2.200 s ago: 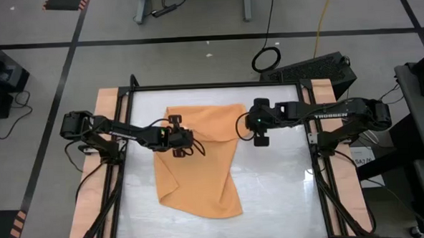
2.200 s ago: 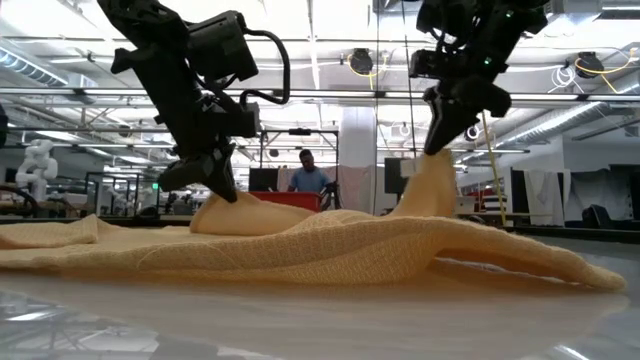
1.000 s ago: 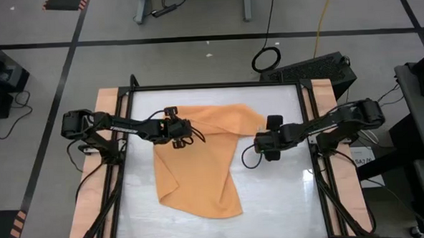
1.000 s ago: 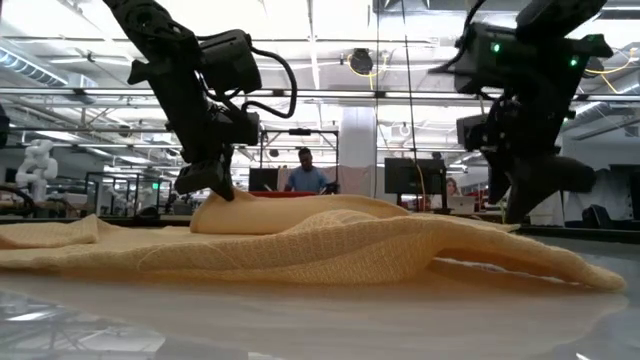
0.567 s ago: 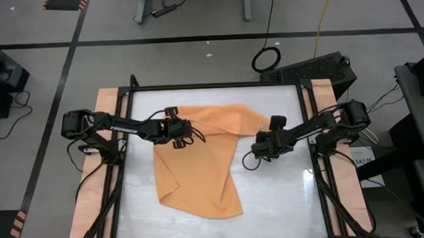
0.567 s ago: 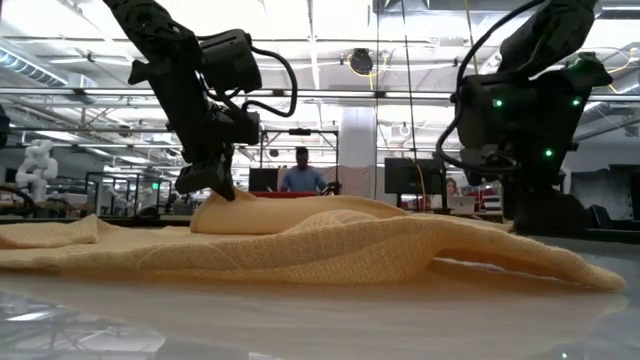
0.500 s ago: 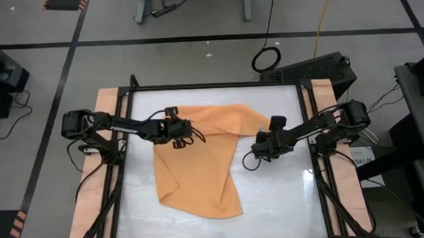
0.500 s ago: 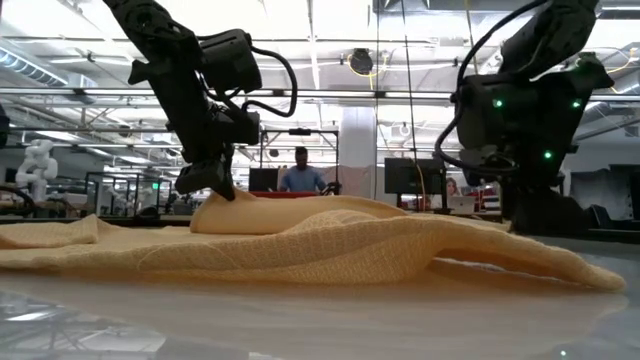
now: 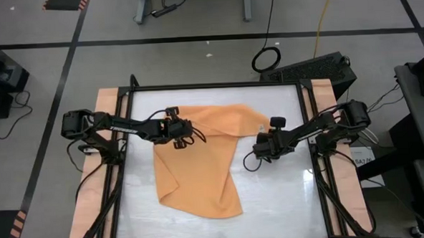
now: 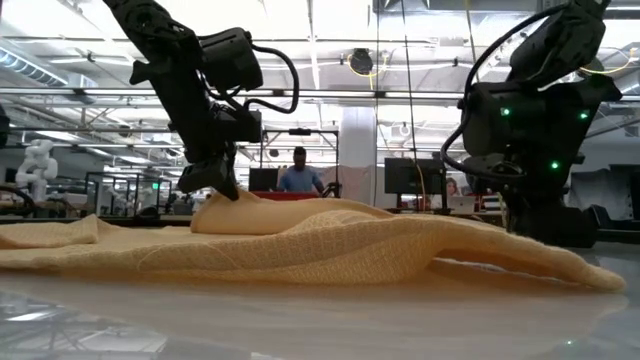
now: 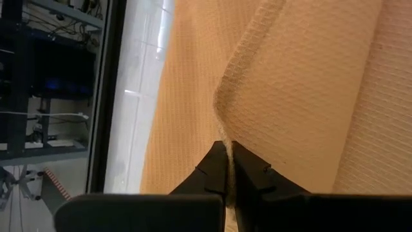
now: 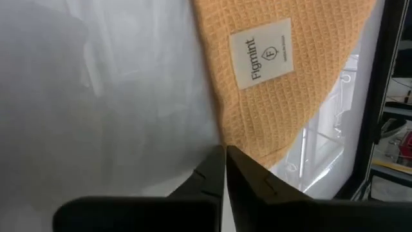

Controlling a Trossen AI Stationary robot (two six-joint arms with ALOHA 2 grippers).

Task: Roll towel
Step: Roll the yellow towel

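— While we looked down, where did the towel [image 9: 199, 162] lie?
— Rumpled from the table's [image 9: 287, 202] far edge toward its near-left. Left gripper [image 9: 175, 129] pinched its far-left fold; right gripper [image 9: 265, 148], shut at its right edge, maybe empty.

- The towel [image 9: 199, 159] is orange-tan cloth with a rough waffle weave, matt.
- Its tag [image 12: 261, 51] is smooth white fabric with printed letters.
- The worktop [image 9: 280, 195] is white, smooth and glossy, with pale wood strips [image 9: 87, 203] along its side edges.
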